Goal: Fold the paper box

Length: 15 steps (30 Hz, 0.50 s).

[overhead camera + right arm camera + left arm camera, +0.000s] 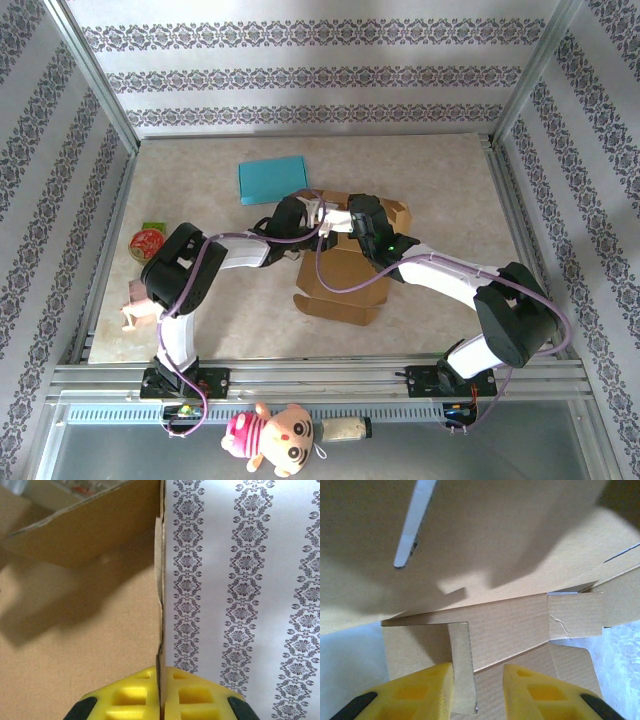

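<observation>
Paper box [345,285] mid-tabletop [230,320], long axis roughly 1–7 o'clock. Both claws at its 12 o'clock end. Right claw [161,700] clamped on a wall edge. Left claw [477,692] apart, a box flap between its fingers.

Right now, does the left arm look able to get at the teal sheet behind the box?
Probably yes. The teal sheet lies just beyond that arm, nothing between. But the left gripper straddles a flap of the paper box and would have to leave it.
</observation>
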Motion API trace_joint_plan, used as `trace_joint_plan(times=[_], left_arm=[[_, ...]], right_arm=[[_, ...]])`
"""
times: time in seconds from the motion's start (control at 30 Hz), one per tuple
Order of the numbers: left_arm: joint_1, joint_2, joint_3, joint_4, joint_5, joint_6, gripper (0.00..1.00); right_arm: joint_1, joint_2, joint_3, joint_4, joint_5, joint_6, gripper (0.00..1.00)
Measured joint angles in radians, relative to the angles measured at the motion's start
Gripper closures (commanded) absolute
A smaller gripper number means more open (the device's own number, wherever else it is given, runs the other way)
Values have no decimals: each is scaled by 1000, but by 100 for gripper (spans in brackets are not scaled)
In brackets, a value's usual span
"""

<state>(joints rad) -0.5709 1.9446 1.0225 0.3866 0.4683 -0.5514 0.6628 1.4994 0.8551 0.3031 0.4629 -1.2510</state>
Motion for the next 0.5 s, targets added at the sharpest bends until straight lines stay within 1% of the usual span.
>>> trace_joint_plan(times=[0.17, 0.3, 0.37, 0.43, 0.47, 0.5], left_arm=[[-8, 51, 1, 29, 4, -15, 66], [-11, 45, -2, 33, 1, -17, 65], [-11, 20, -13, 22, -13, -3, 60], [-11, -34, -32, -11, -47, 26, 50], [-10, -77, -45, -36, -78, 47, 44], [-10, -125, -58, -63, -109, 66, 40]], right_arm=[[0, 0, 0, -10, 0, 0, 93], [0, 0, 0, -14, 0, 0, 93], [0, 0, 0, -14, 0, 0, 93], [0, 0, 0, -13, 0, 0, 93], [0, 0, 0, -13, 0, 0, 93], [0, 0, 0, -11, 0, 0, 93]])
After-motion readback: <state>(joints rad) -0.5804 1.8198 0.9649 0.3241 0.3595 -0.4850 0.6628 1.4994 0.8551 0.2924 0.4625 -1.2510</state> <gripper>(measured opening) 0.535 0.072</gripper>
